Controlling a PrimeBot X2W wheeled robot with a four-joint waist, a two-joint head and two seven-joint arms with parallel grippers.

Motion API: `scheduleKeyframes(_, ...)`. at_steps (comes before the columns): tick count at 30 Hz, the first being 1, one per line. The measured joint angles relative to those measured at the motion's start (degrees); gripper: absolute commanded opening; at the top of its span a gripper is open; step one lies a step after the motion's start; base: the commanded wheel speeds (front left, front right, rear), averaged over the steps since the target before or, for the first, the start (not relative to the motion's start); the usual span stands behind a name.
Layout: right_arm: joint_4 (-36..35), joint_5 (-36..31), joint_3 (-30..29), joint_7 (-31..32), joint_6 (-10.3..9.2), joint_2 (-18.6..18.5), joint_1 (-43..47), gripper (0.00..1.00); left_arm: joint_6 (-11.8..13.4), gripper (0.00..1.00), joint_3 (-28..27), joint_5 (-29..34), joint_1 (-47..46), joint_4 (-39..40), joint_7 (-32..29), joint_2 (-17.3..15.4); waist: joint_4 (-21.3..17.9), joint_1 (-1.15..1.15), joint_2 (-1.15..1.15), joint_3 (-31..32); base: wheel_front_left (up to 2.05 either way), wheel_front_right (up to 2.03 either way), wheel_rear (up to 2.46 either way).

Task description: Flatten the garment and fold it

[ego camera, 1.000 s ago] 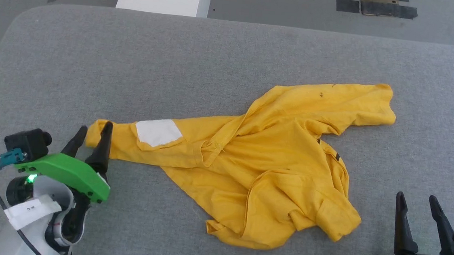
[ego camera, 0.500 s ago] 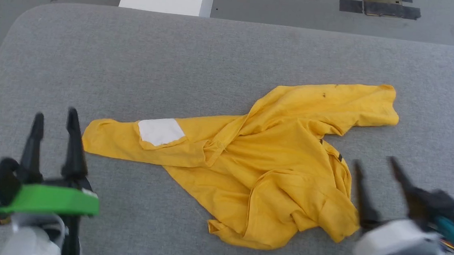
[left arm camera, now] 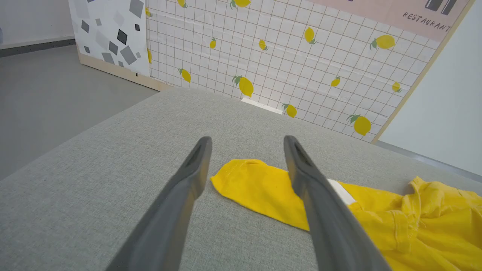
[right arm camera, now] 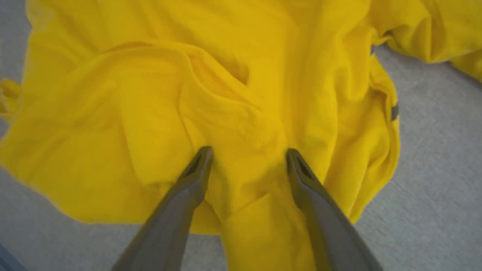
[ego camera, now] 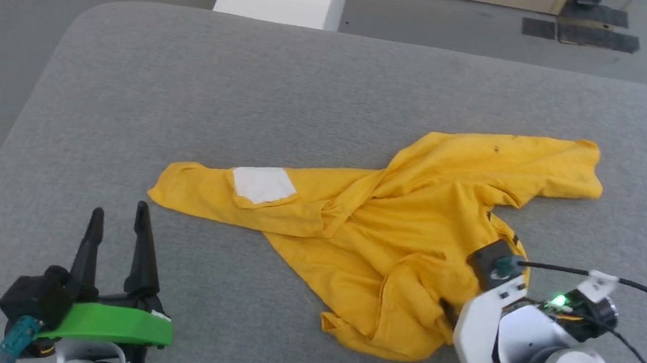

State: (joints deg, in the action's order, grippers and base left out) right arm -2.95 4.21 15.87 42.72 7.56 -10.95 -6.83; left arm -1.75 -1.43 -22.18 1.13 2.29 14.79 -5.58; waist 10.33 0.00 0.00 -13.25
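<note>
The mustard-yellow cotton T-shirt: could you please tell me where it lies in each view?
Head view: mustard-yellow cotton T-shirt, centre to right.
Left wrist view: T-shirt, lower right.
Right wrist view: T-shirt, across most of the picture.
Shared landmark: the grey fabric surface beneath it.

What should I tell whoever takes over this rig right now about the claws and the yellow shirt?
Left claw: open, empty, just short of the garment's left end.
Right claw: open, poised over the bunched near-right part; contact unclear.
Garment: crumpled on the grey padded table, one end reaching leftward.
Done: nothing flattened or folded.
Left: grip, spread flat, fold.
</note>
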Motion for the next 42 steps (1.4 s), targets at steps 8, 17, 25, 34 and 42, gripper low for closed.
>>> scheduleKeyframes(8, 11.29, 3.99, 1.81, -4.69, 0.03, -2.36, -5.10, 0.00, -2.15, 1.00, -0.09, 2.24, 0.01, -1.86, 0.00, 1.66, 2.57, 0.00, 0.00, 1.46, 0.00, 0.00, 0.00)
scheduleKeyframes(17, 5.38, 10.47, -4.12, -3.34, 0.03, -2.69, -4.77, 0.00, -2.76, 1.00, -0.53, 3.22, 2.07, -2.66, 0.00, 2.04, 1.31, 0.00, 0.00, 3.73, 0.00, 0.00, 0.00)
scheduleKeyframes(25, -8.51, 17.30, -10.62, 10.88, 0.02, -4.92, 17.56, 0.00, -3.07, 1.00, 0.36, 3.21, 2.83, -3.59, 0.00, 2.31, -1.63, 0.00, 0.00, 4.85, 0.00, 0.00, 0.00)
scheduleKeyframes(34, -12.37, 15.25, -12.78, 6.92, 0.01, -0.49, 24.49, 1.00, -3.55, 1.00, 0.01, 3.21, 2.90, -4.35, 0.00, 2.36, -3.68, 0.00, 0.00, 4.00, 0.00, 0.00, 0.00)
scheduleKeyframes(42, -20.57, 14.96, -12.76, 4.94, 0.01, -1.09, 17.21, 1.00, -4.10, 1.00, -0.55, 3.21, 2.74, -4.76, -0.01, 2.36, -3.91, 0.00, 0.00, 3.02, 0.00, 0.00, 0.00)
